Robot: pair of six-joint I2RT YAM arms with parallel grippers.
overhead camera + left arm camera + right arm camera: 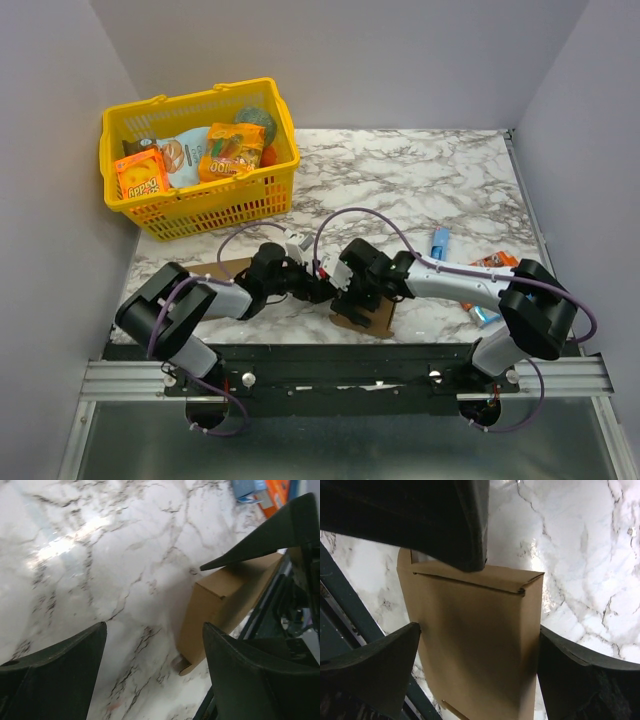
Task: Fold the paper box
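The paper box (372, 318) is a partly folded brown cardboard piece with a folded flap and a notch at its far end, lying near the table's front edge. In the right wrist view the paper box (475, 645) fills the gap between my two fingers. My right gripper (352, 300) hangs open just over it, a finger by each long edge (479, 629). Coming from the left, my left gripper (322, 288) is open over bare marble (154, 625), with the paper box (225, 605) just beyond its right finger (260, 680). The two grippers nearly meet.
A yellow basket (215, 210) of snack packs stands at the back left. A plain brown cardboard rectangle (228, 268) lies under my left arm. Blue (440, 240) and orange (495, 262) packets lie at the right. The black rail (350, 352) runs along the front edge.
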